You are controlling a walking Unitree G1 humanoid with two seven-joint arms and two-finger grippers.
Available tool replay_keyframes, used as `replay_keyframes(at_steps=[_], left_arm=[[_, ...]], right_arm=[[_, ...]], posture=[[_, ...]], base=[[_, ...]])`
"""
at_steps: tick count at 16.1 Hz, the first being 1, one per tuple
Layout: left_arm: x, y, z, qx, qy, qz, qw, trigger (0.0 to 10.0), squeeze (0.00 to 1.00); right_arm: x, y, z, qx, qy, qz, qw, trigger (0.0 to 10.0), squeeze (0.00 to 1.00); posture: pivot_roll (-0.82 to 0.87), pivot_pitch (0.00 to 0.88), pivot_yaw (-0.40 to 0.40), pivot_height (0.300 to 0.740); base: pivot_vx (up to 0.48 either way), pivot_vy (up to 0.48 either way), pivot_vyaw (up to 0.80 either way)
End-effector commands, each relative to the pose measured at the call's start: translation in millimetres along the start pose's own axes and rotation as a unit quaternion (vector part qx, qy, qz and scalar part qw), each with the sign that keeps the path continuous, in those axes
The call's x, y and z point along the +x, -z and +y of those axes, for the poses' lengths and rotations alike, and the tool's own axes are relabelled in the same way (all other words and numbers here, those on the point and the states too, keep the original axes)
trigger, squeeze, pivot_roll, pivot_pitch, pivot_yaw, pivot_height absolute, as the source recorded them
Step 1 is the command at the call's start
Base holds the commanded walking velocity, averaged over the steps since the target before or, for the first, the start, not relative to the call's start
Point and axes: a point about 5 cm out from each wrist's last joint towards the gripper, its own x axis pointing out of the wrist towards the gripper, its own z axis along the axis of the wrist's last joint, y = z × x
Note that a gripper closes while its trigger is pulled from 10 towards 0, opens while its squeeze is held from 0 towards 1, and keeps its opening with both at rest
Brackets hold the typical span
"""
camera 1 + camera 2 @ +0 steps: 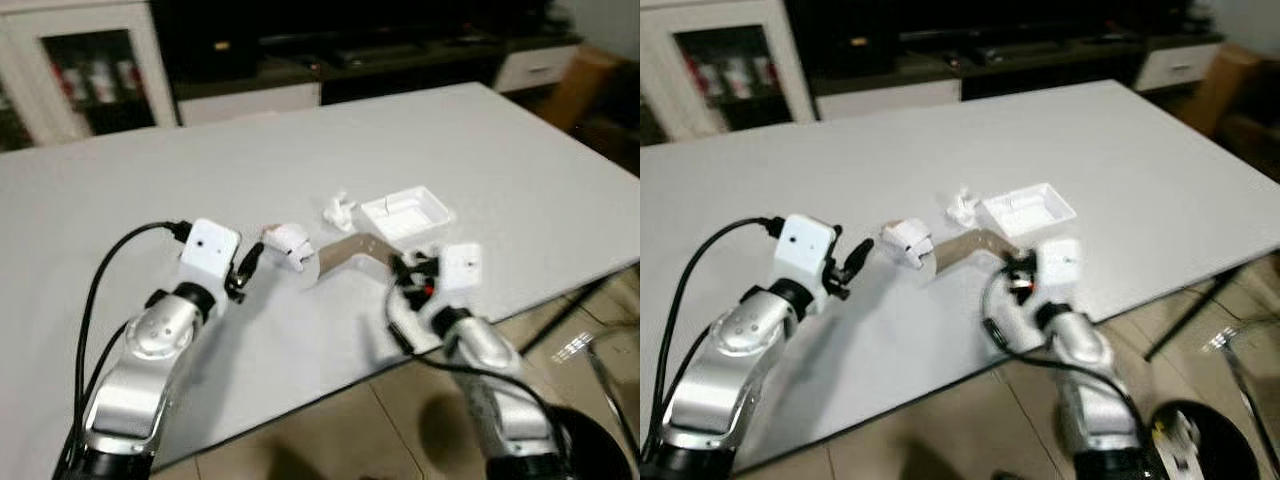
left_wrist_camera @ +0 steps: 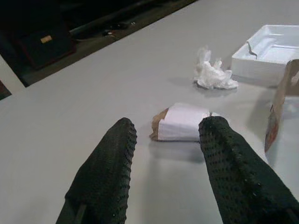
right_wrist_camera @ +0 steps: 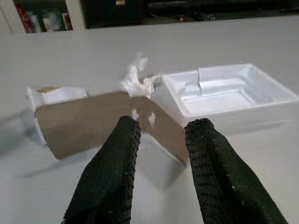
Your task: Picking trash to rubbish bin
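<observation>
Trash lies on the white table (image 1: 200, 160): a white paper-wrapped bundle (image 1: 287, 240) with a brown end, a crumpled white tissue (image 1: 339, 209), a white foam tray (image 1: 408, 213) and a bent brown cardboard strip (image 1: 345, 255). My left gripper (image 1: 248, 268) hovers open just short of the bundle (image 2: 182, 122), which lies ahead between its fingers (image 2: 112, 158). My right gripper (image 1: 405, 270) is open at the near end of the cardboard (image 3: 88, 119), with the tray (image 3: 224, 91) just beyond.
The table's front edge runs right under both arms, with tiled floor below. A dark round object (image 1: 1200, 440) sits on the floor at the lower right. A dark TV stand and a white glass-door cabinet (image 1: 80, 70) stand behind the table.
</observation>
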Motion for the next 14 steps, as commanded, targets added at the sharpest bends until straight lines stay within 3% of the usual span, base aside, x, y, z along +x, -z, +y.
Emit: replay_keyframes(at_steps=[1,3,4,9,14], left_arm=[[1.5,-1.7,-4.8,0.008,0.001,-0.005,1.000,10.0,0.00],[2.7,-0.5,-5.6,-0.011,-0.008,-0.006,1.000,10.0,0.00],[2.9,-0.1,-4.7,-0.027,-0.013,-0.006,1.000,10.0,0.00],[3.3,5.2,0.4,-0.030,-0.040,0.004,0.999,10.0,0.00],[-1.2,4.3,-0.9,0.003,-0.027,-0.006,1.000,10.0,0.00]], right_arm=[[-3.7,-3.0,-6.1,-0.010,0.012,-0.001,1.000,10.0,0.00],[-6.2,-4.0,-4.4,-0.007,0.007,0.001,1.000,10.0,0.00],[-6.3,-4.1,-4.9,-0.007,0.008,0.002,1.000,10.0,0.00],[-6.1,-5.4,-3.0,-0.025,-0.001,0.012,1.000,10.0,0.00],[2.0,-9.0,-1.6,-0.026,-0.021,-0.002,0.999,10.0,0.00]], posture=[[0.01,0.013,-0.004,0.740],[0.00,0.008,-0.011,0.740],[0.00,0.005,-0.016,0.740],[0.01,0.000,-0.034,0.740],[0.02,0.000,-0.043,0.740]], base=[[0.000,-0.480,0.00],[0.000,-0.480,0.00],[0.000,0.000,0.00],[0.000,0.000,0.00],[0.000,0.000,0.00]])
